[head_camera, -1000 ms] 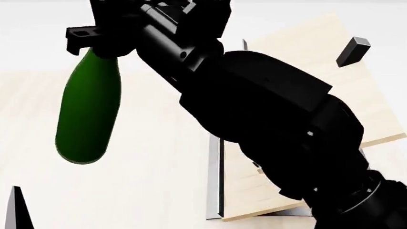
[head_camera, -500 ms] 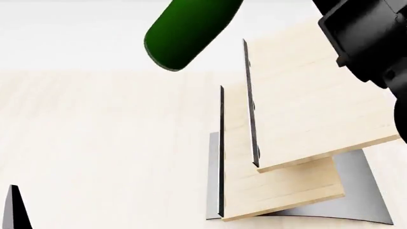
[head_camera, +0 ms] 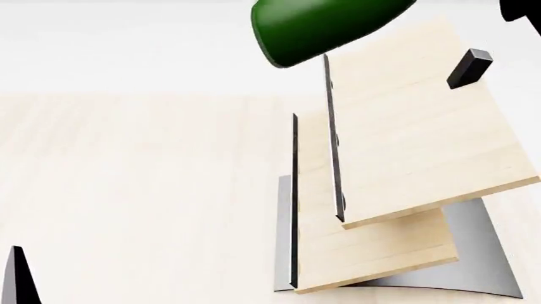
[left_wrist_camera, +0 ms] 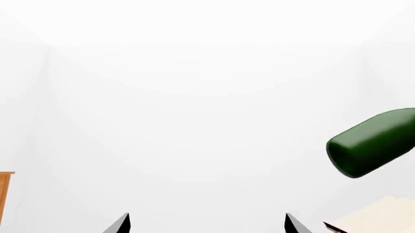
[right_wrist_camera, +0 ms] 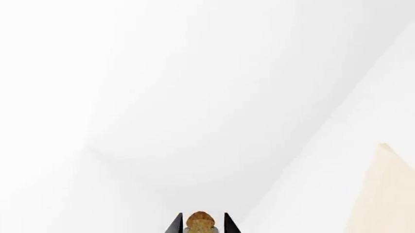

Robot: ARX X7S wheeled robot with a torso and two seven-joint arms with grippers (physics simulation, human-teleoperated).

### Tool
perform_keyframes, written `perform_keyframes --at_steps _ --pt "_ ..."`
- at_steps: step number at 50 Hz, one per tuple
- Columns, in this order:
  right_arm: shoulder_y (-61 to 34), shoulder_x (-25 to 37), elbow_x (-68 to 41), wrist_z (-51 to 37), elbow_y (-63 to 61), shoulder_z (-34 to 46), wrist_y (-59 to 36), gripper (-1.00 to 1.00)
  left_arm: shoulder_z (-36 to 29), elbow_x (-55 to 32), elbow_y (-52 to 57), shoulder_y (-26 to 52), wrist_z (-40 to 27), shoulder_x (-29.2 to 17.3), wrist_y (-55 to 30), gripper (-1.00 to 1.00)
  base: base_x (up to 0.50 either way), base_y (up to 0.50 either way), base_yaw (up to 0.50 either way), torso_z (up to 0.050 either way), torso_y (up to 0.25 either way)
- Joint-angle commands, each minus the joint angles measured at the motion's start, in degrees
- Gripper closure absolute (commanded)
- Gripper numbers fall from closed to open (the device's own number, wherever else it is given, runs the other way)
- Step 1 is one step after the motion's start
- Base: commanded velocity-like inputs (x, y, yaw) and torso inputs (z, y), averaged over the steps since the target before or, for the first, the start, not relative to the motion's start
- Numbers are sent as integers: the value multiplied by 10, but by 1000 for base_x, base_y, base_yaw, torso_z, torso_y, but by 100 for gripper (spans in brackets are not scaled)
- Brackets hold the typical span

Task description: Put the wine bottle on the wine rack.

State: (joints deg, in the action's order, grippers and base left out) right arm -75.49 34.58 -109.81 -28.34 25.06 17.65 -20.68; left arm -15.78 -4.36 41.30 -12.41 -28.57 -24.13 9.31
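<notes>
The wine bottle (head_camera: 325,25) hangs tilted in the air, its dark green base over the far edge of the wine rack's upper board (head_camera: 414,126). Its neck is out of the head view. The rack's lower board (head_camera: 372,250), black peg (head_camera: 469,68) and grey base (head_camera: 482,253) show. My right gripper (right_wrist_camera: 199,225) is shut around the bottle's pale cork (right_wrist_camera: 199,221). My left gripper (left_wrist_camera: 206,224) is open and empty, well left of the rack. The bottle's base (left_wrist_camera: 372,144) and a rack corner (left_wrist_camera: 379,219) also show in the left wrist view.
The rack stands on a light wood tabletop (head_camera: 144,190). One left fingertip (head_camera: 19,278) shows at the head view's lower left edge. A brown cabinet edge (left_wrist_camera: 5,194) shows far off in the left wrist view. A sliver of my right arm (head_camera: 524,9) is at the upper right corner.
The bottle has swung rightward, from left of the rack to above its upper board. My right arm has moved out of the head view to the upper right, uncovering the peg. The left gripper is unmoved.
</notes>
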Motion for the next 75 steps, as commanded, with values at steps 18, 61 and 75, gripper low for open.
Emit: perform_keyframes --at_steps 18,61,75 --pt "-12 32 -59 8 129 -31 -54 100 -6 1 3 1 -3 -3 -3 -100 0 0 0 0 1" --pt "24 56 -41 38 142 -15 -77 100 -7 -1 -1 5 -9 -7 -2 -100 0 0 0 0 0" --pt "50 65 -32 34 115 -22 -57 100 -9 -1 0 4 -11 -9 -2 -100 0 0 0 0 1"
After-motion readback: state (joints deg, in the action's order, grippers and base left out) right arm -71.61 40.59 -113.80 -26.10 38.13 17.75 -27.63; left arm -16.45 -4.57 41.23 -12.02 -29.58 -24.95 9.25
